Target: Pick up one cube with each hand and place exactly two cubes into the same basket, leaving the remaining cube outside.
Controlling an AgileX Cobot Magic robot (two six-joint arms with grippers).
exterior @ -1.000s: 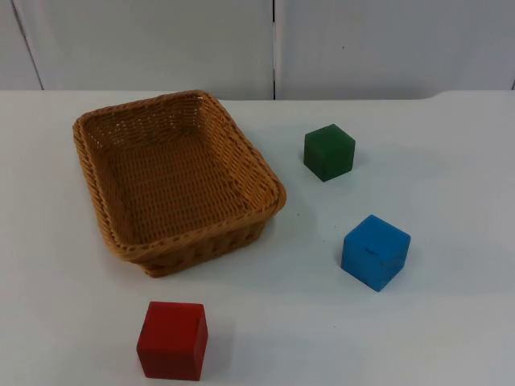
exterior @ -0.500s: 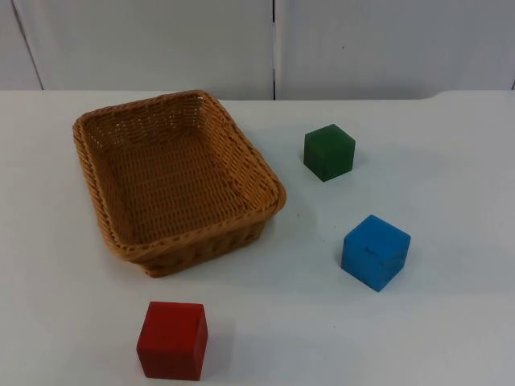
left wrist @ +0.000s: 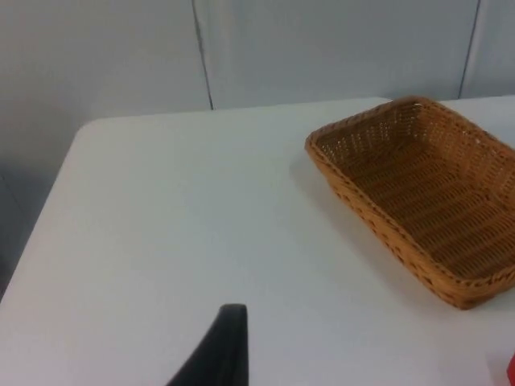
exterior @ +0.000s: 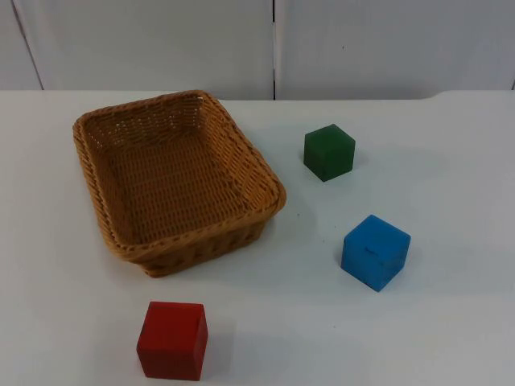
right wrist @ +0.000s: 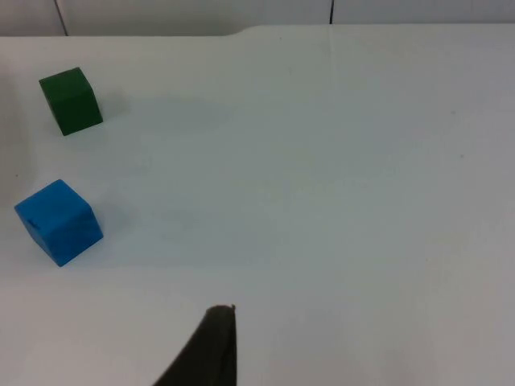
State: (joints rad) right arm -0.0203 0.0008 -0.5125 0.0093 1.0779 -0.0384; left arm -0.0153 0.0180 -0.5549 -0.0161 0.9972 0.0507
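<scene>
Wicker basket [exterior: 179, 183] with red [exterior: 172, 340], blue [exterior: 375, 252], green [exterior: 329, 152] cubes outside

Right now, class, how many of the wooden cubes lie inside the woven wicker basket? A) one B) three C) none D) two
C: the woven wicker basket holds nothing, while the red cube, blue cube and green cube all sit outside it on the white table.

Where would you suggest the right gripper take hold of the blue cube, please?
Probably from above, fingers closing on two opposite side faces of the blue cube. It stands alone on the table, turned corner-forward, so the wrist should rotate to square with its faces.
</scene>
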